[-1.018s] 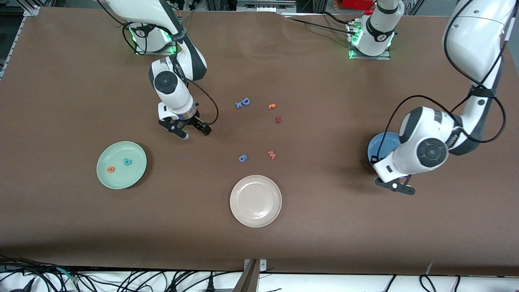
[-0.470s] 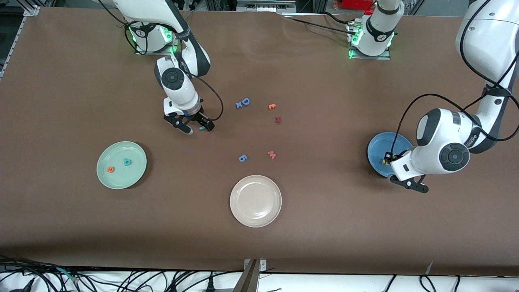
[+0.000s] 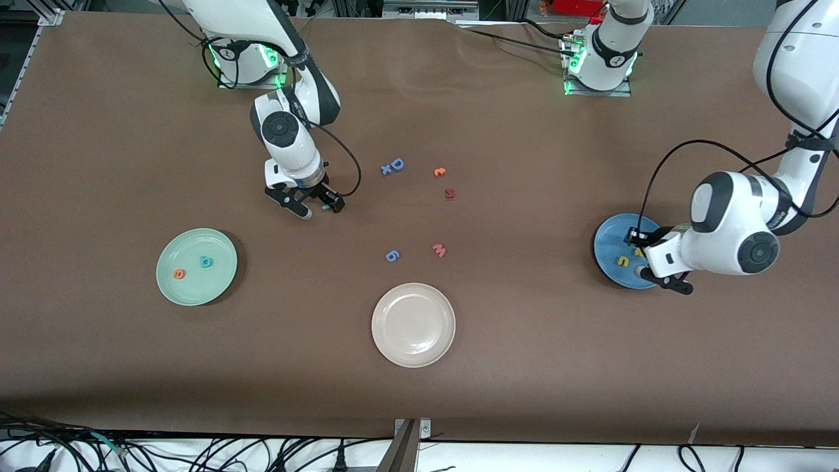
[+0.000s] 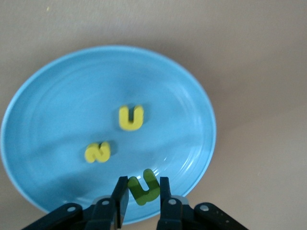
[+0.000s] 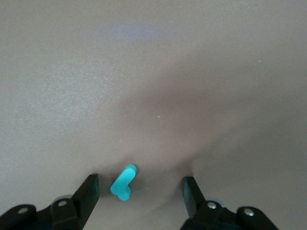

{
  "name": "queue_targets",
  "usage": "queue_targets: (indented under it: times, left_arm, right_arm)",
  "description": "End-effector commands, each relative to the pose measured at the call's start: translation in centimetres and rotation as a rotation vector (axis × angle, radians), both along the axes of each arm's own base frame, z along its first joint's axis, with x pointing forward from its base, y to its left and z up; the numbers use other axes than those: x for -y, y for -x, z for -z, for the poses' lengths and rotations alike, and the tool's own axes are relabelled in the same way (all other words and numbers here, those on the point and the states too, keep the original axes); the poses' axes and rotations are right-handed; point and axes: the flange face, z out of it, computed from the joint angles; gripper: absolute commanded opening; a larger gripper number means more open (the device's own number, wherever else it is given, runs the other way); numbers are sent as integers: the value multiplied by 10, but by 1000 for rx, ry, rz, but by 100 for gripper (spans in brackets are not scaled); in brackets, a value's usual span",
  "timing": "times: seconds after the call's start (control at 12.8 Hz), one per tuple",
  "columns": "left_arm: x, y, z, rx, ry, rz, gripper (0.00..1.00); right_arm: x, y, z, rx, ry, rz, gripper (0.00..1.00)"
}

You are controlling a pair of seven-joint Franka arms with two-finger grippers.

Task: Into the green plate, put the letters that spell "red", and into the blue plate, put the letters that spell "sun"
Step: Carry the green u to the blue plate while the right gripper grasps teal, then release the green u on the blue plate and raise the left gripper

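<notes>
Over the blue plate (image 3: 616, 252), the left gripper (image 4: 143, 203) clamped the green "n" (image 4: 143, 186); the right gripper (image 5: 140, 191) straddled the teal "r" (image 5: 123, 182).

Two yellow letters, "u" (image 4: 131, 117) and "s" (image 4: 97, 152), lay in the blue plate under the left gripper's jaws, which pinched the "n" across its side edges. On the green plate (image 3: 172, 283) sat the orange "e" (image 3: 177, 274) and teal "d" (image 3: 206, 262). The right jaws stood apart on the tabletop, one on each side of the "r", not touching it. Being foam, the letters were probably very light and soft, apt to squash or flip; a gentle pinch across the "r"'s stem looked best.
</notes>
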Motion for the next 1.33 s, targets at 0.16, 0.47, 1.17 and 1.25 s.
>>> queue_targets:
  times: [0.16, 0.47, 1.17, 1.25]
  left_arm:
    - [3, 7, -45, 43, 18, 42, 100]
    - [46, 4, -116, 146, -17, 100, 100]
    - [92, 9, -343, 236, -131, 42, 100]
    - [90, 16, -363, 274, -165, 21, 100]
  right_arm:
    - [0, 3, 4, 8, -2, 6, 47]
    - [-1, 2, 6, 7, 0, 4, 37]
    - [-1, 1, 5, 10, -1, -4, 13]
    - [-2, 1, 5, 11, -2, -5, 12]
